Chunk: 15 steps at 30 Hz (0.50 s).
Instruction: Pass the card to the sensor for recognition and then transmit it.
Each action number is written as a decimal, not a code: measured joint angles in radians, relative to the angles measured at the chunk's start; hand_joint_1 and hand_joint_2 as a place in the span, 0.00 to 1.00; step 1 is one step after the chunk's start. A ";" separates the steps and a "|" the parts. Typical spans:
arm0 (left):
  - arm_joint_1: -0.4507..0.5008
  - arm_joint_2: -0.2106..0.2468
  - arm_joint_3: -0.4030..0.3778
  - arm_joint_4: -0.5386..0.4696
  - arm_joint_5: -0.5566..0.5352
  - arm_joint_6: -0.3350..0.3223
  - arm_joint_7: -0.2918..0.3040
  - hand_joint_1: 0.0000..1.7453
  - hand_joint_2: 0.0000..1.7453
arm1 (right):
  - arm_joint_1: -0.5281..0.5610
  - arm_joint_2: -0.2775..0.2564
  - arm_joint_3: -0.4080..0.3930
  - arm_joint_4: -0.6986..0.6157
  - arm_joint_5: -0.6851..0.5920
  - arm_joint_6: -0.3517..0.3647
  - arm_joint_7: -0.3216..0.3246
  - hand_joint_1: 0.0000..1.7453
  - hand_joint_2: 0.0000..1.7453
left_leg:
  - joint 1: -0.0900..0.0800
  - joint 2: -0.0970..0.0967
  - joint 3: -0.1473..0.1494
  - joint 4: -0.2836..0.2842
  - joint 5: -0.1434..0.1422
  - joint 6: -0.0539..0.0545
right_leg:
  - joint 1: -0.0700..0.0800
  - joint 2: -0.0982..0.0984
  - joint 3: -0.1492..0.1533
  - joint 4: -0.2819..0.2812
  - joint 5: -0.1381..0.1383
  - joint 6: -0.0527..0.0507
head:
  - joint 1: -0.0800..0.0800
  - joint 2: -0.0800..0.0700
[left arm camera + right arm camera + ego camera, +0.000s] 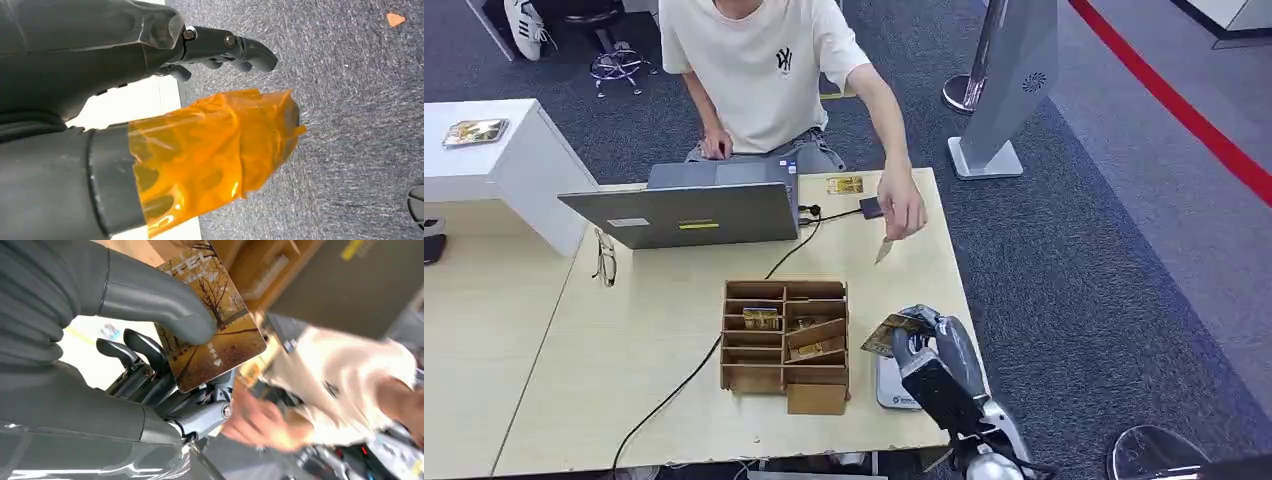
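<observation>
Over the near right corner of the counter [624,350], the right robot hand [921,340] holds the card [212,325], a brown one printed with autumn trees, pinched flat between its thick thumb and the darker fingers [145,347] beneath. Directly under this robot hand lies the sensor [889,385], a pale flat reader pad, so the card hangs just above it, apparently not yet laid against it. To the robot hand's left stands the wooden card box [784,345] with further cards in its compartments; ahead of it, a person's hand [902,212] reaches over the counter holding a small card-like thing. The scan looks to be the step in hand, and it would go best with the card lowered level and face-flat onto the pad's middle, the grip kept firm near the card's edge so that the thumb does not shield it. The left robot hand [225,50] hangs over the carpet beside the counter, its fingers apart and holding nothing.
</observation>
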<state>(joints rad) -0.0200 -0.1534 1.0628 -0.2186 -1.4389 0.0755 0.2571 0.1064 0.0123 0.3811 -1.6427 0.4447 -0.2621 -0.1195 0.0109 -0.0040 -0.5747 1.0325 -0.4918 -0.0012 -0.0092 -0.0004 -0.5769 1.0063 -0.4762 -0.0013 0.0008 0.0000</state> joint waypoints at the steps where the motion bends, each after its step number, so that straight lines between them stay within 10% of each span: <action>1: 0.000 0.000 0.000 0.000 -0.001 0.000 0.000 0.00 0.00 | -0.001 -0.004 0.006 0.011 0.008 0.003 0.008 1.00 1.00 | 0.000 0.000 0.000 0.000 0.000 0.000 | 0.000 0.000 0.000 0.000 0.000 0.000 | 0.000 0.000; 15: 0.000 0.010 0.013 0.000 -0.014 0.004 0.012 0.00 0.00 | -0.043 -0.061 0.103 0.175 0.126 0.049 0.126 1.00 1.00 | 0.000 0.000 0.000 0.000 0.000 0.000 | 0.000 0.000 0.000 0.000 0.000 0.000 | 0.000 0.000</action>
<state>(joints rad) -0.0204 -0.1434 1.0761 -0.2186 -1.4527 0.0797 0.2689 0.0635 -0.0485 0.4841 -1.4675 0.5711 -0.2128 0.0061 0.0109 -0.0039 -0.5747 1.0325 -0.4917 -0.0012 -0.0092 -0.0004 -0.5768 1.0064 -0.4762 -0.0014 0.0008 0.0000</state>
